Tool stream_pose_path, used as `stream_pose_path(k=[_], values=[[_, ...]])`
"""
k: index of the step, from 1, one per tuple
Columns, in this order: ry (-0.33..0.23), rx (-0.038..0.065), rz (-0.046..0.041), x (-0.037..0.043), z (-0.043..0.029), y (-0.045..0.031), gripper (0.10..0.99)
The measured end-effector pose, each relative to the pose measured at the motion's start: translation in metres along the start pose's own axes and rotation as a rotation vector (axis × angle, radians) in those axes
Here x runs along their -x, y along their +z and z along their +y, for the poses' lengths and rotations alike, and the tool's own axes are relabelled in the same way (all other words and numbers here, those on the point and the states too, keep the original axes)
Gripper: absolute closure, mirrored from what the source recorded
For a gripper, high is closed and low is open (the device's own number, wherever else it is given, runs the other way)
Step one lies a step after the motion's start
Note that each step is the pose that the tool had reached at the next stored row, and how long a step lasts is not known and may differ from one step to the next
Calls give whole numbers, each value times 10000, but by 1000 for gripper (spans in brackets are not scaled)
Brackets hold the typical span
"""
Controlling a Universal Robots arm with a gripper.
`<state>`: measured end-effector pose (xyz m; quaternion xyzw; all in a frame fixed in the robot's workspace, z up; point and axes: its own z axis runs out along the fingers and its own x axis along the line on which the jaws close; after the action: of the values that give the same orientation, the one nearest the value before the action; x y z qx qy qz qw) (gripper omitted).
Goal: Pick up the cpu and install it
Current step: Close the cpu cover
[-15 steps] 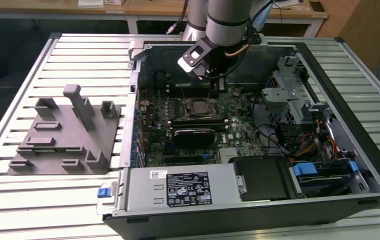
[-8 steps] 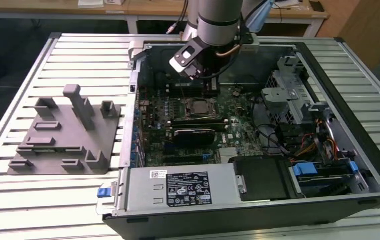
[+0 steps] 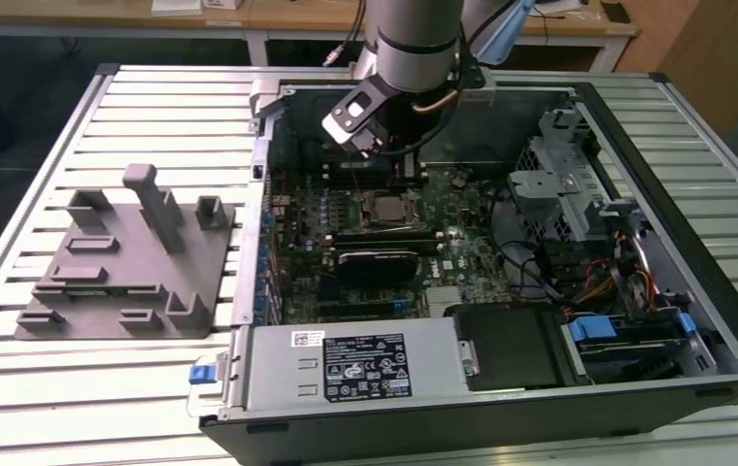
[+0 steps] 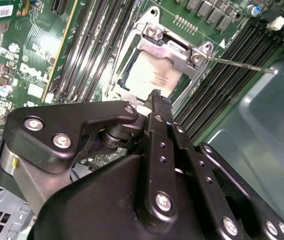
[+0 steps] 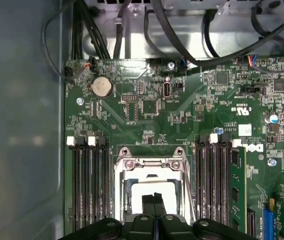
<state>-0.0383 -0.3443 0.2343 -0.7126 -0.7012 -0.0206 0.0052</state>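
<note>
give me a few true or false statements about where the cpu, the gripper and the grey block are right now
1. The cpu lies in the socket frame. True.
2. The gripper is clamped on the cpu. False: its fingers are shut together on nothing, over the cpu.
3. The grey stepped block sits inside the computer case. False: it stands on the slatted table, at the exterior view's left of the case.
4. Memory slots flank the socket frame on both sides. True.
</note>
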Motion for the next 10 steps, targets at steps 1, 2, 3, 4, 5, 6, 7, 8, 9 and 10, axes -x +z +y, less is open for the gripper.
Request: stream_pose_path(k=[1,2,3,4,5,6,7,8,9,10], values=[[0,0,0,0,-8,5,980],[0,0,0,1,-18,10,980],[0,0,0,1,-28,13,980],[0,0,0,2,-38,17,980],[0,0,0,2,-49,20,980],[1,0,0,2,-60,22,980],[0,0,1,2,-70,24,980],[1,1,1,2,-79,25,980],[1,1,1,2,-88,25,980],[1,1,1,2,-99,25,980]])
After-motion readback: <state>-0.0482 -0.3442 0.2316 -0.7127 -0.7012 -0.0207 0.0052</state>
